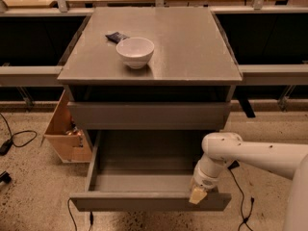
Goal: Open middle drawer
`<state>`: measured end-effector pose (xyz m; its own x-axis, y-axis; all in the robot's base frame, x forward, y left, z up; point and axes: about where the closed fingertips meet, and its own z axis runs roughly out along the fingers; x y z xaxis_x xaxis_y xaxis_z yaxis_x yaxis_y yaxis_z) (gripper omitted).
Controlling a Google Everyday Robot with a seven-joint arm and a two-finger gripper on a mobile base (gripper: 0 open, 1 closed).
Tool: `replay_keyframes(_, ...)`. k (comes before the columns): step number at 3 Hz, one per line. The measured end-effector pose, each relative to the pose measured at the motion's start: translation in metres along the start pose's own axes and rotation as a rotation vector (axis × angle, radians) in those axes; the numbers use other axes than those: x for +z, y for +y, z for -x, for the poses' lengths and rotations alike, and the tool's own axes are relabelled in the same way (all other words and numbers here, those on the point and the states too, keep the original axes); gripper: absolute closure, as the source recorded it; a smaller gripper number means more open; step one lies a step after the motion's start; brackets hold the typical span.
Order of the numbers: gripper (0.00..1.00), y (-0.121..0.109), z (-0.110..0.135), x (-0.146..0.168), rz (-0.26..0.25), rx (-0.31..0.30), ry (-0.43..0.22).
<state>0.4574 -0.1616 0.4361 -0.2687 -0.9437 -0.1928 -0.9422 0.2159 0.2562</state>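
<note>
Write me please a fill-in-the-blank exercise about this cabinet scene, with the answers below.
1. The middle drawer stands ____, with its grey inside showing.
2. The tool is at this drawer's ____ edge.
3. A white ____ sits on the cabinet top.
Answers: open; front; bowl.
</note>
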Motion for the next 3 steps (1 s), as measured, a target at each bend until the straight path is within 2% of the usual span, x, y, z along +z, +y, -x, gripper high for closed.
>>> replay_keyframes(1,1.0,0.019,-0.006,0.006,0.07,-0.015,-0.01)
replay_keyframes(2,1.0,0.019,-0.005,0.006,0.07,-0.015,-0.01)
replay_keyframes(3,0.73,0.031,-0.008,0.012,0.122,-0.028,-0.028)
